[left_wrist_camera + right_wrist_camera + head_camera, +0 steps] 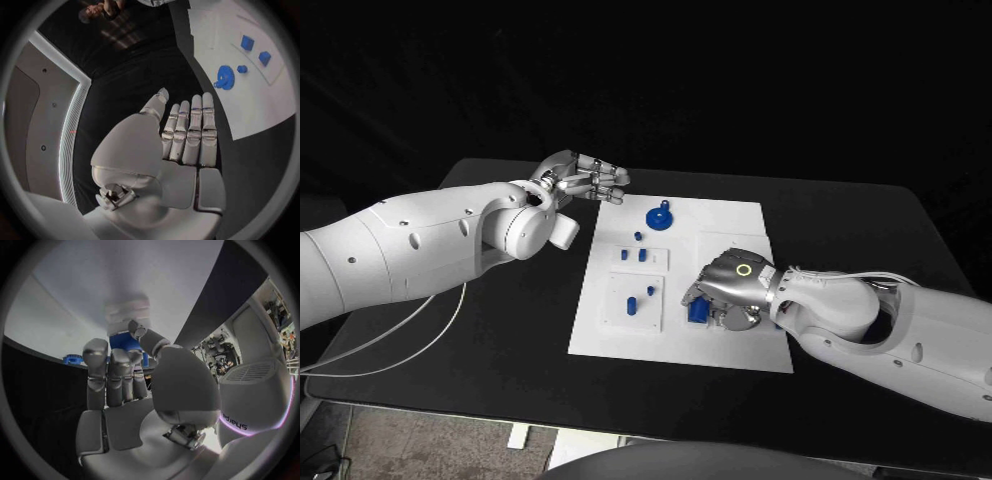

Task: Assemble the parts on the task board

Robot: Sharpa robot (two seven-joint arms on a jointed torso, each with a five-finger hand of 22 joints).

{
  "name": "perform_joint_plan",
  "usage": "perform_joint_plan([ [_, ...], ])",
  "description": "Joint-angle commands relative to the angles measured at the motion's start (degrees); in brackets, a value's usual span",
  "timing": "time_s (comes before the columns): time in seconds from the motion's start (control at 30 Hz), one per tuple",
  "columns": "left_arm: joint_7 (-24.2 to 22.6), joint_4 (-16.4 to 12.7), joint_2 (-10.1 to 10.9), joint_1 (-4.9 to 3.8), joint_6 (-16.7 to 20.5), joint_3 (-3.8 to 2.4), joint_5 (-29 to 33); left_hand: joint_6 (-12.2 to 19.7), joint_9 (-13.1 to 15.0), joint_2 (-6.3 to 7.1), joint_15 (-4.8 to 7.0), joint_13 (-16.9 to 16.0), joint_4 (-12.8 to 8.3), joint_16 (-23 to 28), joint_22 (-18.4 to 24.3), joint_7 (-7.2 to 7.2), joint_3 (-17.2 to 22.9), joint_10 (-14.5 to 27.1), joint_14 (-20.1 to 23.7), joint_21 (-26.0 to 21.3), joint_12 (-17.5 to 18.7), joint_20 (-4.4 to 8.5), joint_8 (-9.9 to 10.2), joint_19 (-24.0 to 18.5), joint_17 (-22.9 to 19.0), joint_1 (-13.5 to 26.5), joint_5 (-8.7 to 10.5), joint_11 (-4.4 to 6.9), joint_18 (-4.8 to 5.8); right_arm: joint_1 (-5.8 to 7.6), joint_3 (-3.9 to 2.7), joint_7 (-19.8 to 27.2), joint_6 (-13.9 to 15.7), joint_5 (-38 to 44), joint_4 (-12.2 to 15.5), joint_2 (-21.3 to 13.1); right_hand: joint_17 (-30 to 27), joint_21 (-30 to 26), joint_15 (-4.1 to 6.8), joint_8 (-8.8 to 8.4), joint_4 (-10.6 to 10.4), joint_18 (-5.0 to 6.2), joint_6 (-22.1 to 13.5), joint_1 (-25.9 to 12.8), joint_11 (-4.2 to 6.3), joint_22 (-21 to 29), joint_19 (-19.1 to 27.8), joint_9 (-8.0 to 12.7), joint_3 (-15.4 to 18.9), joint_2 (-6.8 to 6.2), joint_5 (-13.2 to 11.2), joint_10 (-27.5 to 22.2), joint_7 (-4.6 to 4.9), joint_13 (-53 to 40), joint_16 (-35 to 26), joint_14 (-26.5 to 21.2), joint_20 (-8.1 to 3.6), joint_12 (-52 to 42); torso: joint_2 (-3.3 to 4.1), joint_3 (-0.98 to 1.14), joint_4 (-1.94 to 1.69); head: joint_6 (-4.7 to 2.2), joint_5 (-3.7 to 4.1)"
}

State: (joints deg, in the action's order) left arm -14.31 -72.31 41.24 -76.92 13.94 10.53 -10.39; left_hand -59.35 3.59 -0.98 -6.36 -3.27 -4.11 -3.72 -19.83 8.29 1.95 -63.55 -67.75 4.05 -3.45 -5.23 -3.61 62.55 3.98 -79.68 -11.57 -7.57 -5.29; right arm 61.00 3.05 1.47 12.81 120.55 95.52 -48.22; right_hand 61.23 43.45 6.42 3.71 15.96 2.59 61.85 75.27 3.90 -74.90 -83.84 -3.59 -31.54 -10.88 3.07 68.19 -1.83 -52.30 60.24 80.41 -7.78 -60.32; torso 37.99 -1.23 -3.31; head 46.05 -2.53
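In the head view a black surface [473, 330] is seen against a dark, unlit room, with a white cable [387, 350] looped across its lower left. In the upper left of the frame the left hand [584, 178] is held above the black surface, just beyond the upper left corner of the task board [733, 225]; in the left wrist view its fingers [194, 132] are laid straight and side by side, with nothing held.

The white task board is placed in the middle of the frame. Near its upper middle a round blue part [659, 216] is seen, with a small blue peg [640, 236] just below it and to its left. Below these, two small blue blocks [635, 255] are set on a raised white panel, and two more blue pieces [640, 299] lie on a second panel lower down.

At the lower right of the board the right hand [733, 285] is lowered over a blue part [695, 311]. In the right wrist view its fingers [115, 372] are curled about this blue part [128, 344], which is gripped against the white board, and a blue toothed piece [74, 359] shows just beside them.
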Motion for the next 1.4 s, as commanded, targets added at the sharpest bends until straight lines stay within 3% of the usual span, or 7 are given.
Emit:
perform_joint_plan([
  [0.03,-0.23,-0.11,-0.09,0.0,-1.0,-0.05,0.13,0.5,0.0,-0.04,-0.06,-0.02,0.35,0.23,0.05,0.03,0.05,0.26,0.17,0.35,0.01,-0.14,-0.05,0.45,0.08,-0.54,0.14,-0.03,-0.14,-0.05,0.03,0.12,-0.42,0.06,0.17,0.07,0.0,-0.34,0.43,-0.15,0.01,-0.28,-0.36,0.65,0.33,-4.6,0.06,0.0,0.17,0.11,-0.33,0.2,-0.04,0.0,-0.28,-0.17,-0.36,0.23,0.01,-0.02,-0.01,0.03,-0.05],
  [0.33,-0.2,-0.04,-0.16,0.0,-1.05,-0.05,0.11,0.61,0.01,-0.05,-0.06,-0.02,0.34,0.23,0.1,0.06,0.05,0.27,0.19,0.35,0.01,-0.14,-0.06,0.45,0.08,-0.58,0.16,-0.03,-0.14,-0.05,0.04,-0.41,1.72,0.39,0.53,-0.09,0.04,-0.07,0.69,-0.13,-0.44,-0.28,-3.85,1.18,0.65,-4.69,-0.21,-0.01,-0.26,-0.86,-0.33,0.72,-1.51,0.01,-0.29,-0.09,-0.6,0.46,-0.01,-0.02,-0.02,0.09,-0.17],
  [0.73,-0.15,0.07,-0.08,0.0,-1.08,-0.04,0.11,0.64,0.01,-0.01,-0.06,-0.02,0.26,0.23,0.19,0.06,0.05,0.26,0.19,0.37,0.01,-0.13,-0.07,0.45,0.08,-0.66,0.17,-0.02,-0.14,-0.05,0.04,-1.51,2.81,1.79,1.21,-0.43,0.19,0.36,0.62,-0.11,-0.88,-0.44,-3.74,1.39,0.69,-4.8,-0.43,-0.02,-1.29,-1.57,-0.33,1.26,-1.77,-0.28,-0.14,0.11,-0.56,0.43,0.01,0.03,0.03,0.02,-0.22],
  [1.23,-0.09,0.06,-0.26,0.0,-1.11,-0.04,0.11,0.64,0.01,-0.01,-0.06,-0.02,0.26,0.23,0.19,0.06,0.05,0.26,0.19,0.37,0.01,-0.13,-0.07,0.45,0.08,-0.66,0.17,-0.02,-0.14,-0.03,0.03,-3.51,2.33,2.99,1.77,-1.59,0.31,0.38,0.64,-0.1,-0.69,-0.49,-3.1,1.07,0.63,-4.8,-0.44,-0.03,-1.67,-1.59,-0.33,1.37,-1.38,-0.53,0.0,0.16,-0.6,0.34,0.03,0.0,-0.01,-0.28,0.19],
  [1.4,-0.07,0.05,-0.24,0.0,-1.09,-0.04,0.1,0.64,0.01,-0.01,-0.06,-0.02,0.26,0.23,0.19,0.06,0.05,0.26,0.19,0.37,0.01,-0.13,-0.07,0.45,0.08,-0.66,0.17,-0.02,-0.14,-0.03,0.0,-3.84,4.55,0.31,2.51,-2.67,0.37,0.76,0.67,-0.12,-0.5,-0.45,-2.61,0.46,0.55,-4.85,-0.65,-0.02,-2.04,-1.54,-0.32,1.44,-0.05,-0.37,0.09,0.35,-0.65,0.47,0.02,0.0,0.04,-0.36,0.26],
])
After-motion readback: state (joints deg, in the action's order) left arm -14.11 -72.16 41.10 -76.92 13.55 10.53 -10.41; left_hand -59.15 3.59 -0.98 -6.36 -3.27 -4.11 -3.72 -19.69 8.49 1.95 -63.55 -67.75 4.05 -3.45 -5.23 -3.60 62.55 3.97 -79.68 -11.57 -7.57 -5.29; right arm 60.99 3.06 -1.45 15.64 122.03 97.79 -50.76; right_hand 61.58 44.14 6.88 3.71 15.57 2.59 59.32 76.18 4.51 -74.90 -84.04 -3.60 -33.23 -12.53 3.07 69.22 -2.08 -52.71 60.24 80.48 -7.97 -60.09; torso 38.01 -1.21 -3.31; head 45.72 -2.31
